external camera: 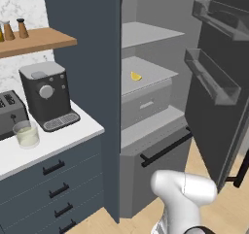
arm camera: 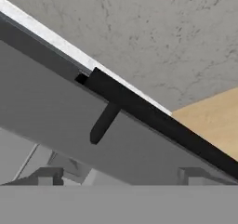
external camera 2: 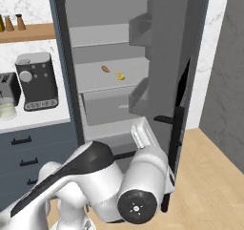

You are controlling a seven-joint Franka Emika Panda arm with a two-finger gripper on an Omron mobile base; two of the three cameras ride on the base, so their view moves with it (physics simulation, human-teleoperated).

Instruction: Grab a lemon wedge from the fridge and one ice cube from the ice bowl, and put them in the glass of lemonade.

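with the fridge [external camera: 97, 58] open, the wedge [external camera: 135, 76] waits on its middle shelf.
arm sits low by the door handle [arm camera: 153, 114]; wedge lies up and deeper inside. jaws' state: cannot tell.

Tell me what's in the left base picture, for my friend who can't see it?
The fridge stands open, with a tiny yellow lemon wedge lying on a middle shelf. To its left, a white counter holds a coffee machine, a toaster and the glass of lemonade. Part of the white robot arm rises at the bottom.
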